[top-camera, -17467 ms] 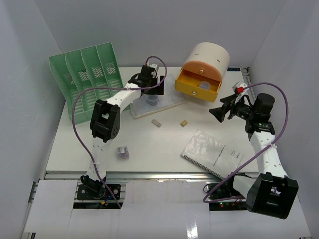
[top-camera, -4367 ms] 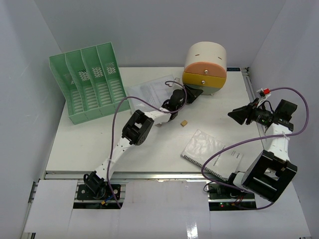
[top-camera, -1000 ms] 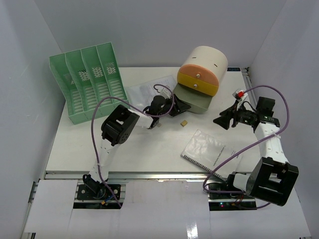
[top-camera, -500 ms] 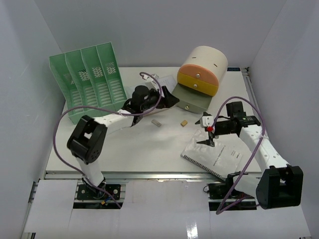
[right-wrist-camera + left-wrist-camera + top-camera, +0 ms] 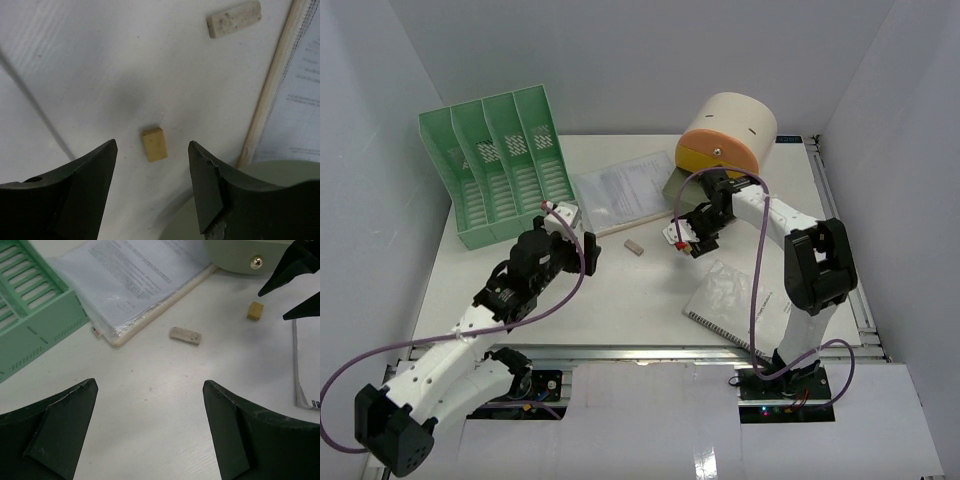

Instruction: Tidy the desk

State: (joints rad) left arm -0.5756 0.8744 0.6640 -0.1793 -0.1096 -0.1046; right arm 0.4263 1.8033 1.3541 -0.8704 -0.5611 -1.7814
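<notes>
The white desk (image 5: 620, 290) holds a small tan block (image 5: 154, 144), which also shows in the left wrist view (image 5: 255, 310), and a grey eraser (image 5: 634, 244) (image 5: 185, 336) (image 5: 235, 18). My right gripper (image 5: 683, 238) (image 5: 152, 143) is open and empty, low over the tan block, which lies between its fingertips just ahead. My left gripper (image 5: 572, 235) (image 5: 150, 384) is open and empty above bare desk, well short of the grey eraser. The right gripper's fingers (image 5: 295, 285) show in the left wrist view.
A green file rack (image 5: 490, 170) (image 5: 30, 305) stands at the back left. A clear document folder (image 5: 625, 190) (image 5: 145, 280) lies beside it. A cream and orange drawer unit (image 5: 725, 140) stands at the back. A spiral notebook (image 5: 730, 305) lies near the right front.
My left arm has pulled back from the drawer unit to the near left. My right arm has swung left from over the notebook to over the tan block.
</notes>
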